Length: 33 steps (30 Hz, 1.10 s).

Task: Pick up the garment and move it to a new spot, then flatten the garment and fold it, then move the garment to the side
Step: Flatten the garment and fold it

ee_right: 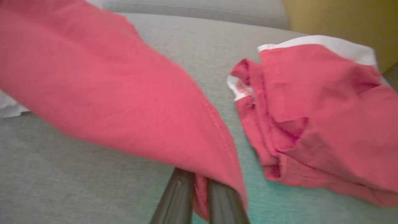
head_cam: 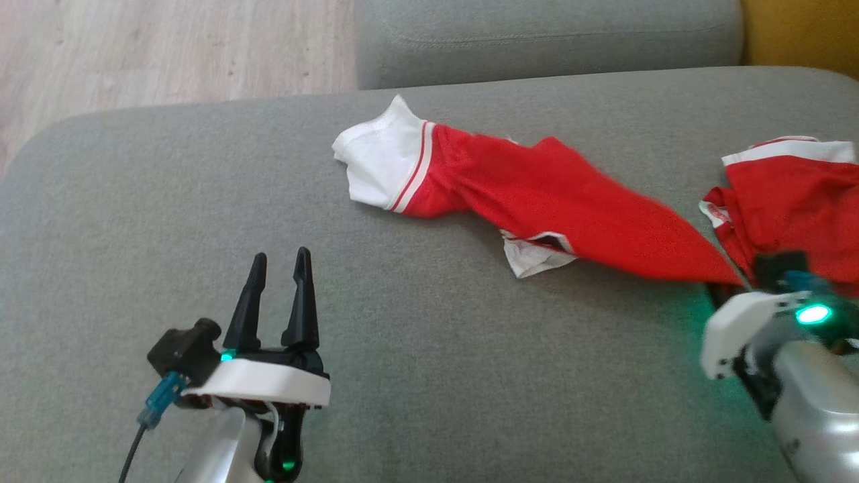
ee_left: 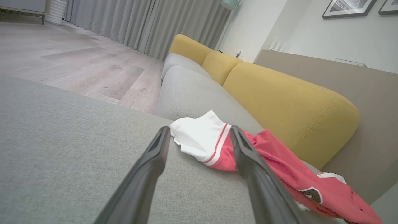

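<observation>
Right claw (ee_right: 199, 186) is clamped on a red corner of the garment (head_cam: 537, 201), cloth pinched between both fingers. From that pinch the garment runs ahead and to the claw's left over the grey sofa cushion (head_cam: 168, 221). The red body is drawn into a tapering wedge, with a white sleeve with red striping at the far end and a white-edged flap poking out underneath. A second red-and-white piece (head_cam: 792, 194) lies crumpled just right of the claw. Left claw (head_cam: 282, 258) hangs open above bare cushion, the white sleeve ahead of its tips.

Grey sofa seat (head_cam: 168, 201) with yellow back cushions (ee_left: 289, 105). Pale wood-plank floor (ee_left: 77, 62), grey full-length curtains (ee_left: 140, 25), framed pictures (ee_left: 346, 7) on white wall (ee_left: 326, 40).
</observation>
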### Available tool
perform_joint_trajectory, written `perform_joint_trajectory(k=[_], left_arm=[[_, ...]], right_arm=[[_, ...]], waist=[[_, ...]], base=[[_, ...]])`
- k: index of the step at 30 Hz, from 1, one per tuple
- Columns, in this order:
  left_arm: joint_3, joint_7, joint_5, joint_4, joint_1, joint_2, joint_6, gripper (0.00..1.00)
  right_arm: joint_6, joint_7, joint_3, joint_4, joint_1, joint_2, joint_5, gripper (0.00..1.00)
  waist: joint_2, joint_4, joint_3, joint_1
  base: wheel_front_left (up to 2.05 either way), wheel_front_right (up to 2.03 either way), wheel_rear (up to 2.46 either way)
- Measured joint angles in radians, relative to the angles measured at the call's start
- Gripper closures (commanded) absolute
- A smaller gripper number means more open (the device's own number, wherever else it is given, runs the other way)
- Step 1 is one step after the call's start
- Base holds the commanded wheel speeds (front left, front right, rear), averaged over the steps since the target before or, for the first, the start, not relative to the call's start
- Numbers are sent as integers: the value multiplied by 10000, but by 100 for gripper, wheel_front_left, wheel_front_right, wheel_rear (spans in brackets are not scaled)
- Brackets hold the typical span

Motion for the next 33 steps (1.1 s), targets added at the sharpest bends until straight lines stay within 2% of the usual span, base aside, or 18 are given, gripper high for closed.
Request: perform_joint_trajectory(k=[5,9,10,11,14,15,16,17,20,23,25,28,33], left_arm=[[-19,0,6,-10,7,0,0,0],[-27,0,6,-12,18,0,0,0],[-29,0,6,-12,24,0,0,0],[-29,0,6,-12,43,0,0,0],[-31,0,6,-17,119,0,0,0],[-31,0,6,-17,119,0,0,0],[-27,0,6,-19,135,2,0,0],[-27,0,6,-19,135,2,0,0],[-27,0,6,-29,134,2,0,0],[-29,0,15,-59,132,2,0,0],[-56,0,15,-84,131,0,0,0],[-121,0,15,-86,131,0,0,0],[-291,0,15,-88,129,0,0,0]], right_arm=[[0,-100,-1618,102,309,-121,-719,100],[0,-198,-2903,111,667,192,-1450,100],[0,-334,-3269,13,761,303,-1722,20],[0,-420,-3638,-115,820,466,-1916,0],[0,-802,-4330,-894,1023,1139,-2429,0],[0,-802,-4330,-894,1023,1139,-2429,0],[0,-1039,-4500,-1676,1181,1689,-2708,0],[0,-1039,-4500,-1676,1181,1689,-2708,0],[0,-1244,-4268,-3039,1585,2316,-2771,0],[0,-1348,-3651,-4337,2214,2466,-2355,0],[0,-1419,-2867,-5384,2934,2470,-1925,0],[0,-1421,-2291,-5889,3508,2541,-1716,0],[0,-1292,-1975,-6280,3712,2575,-1582,0]], waist=[[0,-113,-94,0],[0,-76,-113,0],[0,-62,-109,0],[0,-48,-106,0],[0,-34,-91,0],[0,-34,-91,0],[0,-44,-80,0],[0,-44,-80,0],[0,-58,-56,0],[0,-61,-47,0],[0,-46,-41,0],[0,12,-37,0],[0,165,5,0]], base=[[0,0,0],[0,0,0],[0,0,0],[0,0,0],[0,0,0],[0,0,0],[0,0,0],[0,0,0],[0,0,0],[0,0,0],[0,0,0],[0,0,0],[0,0,0]])
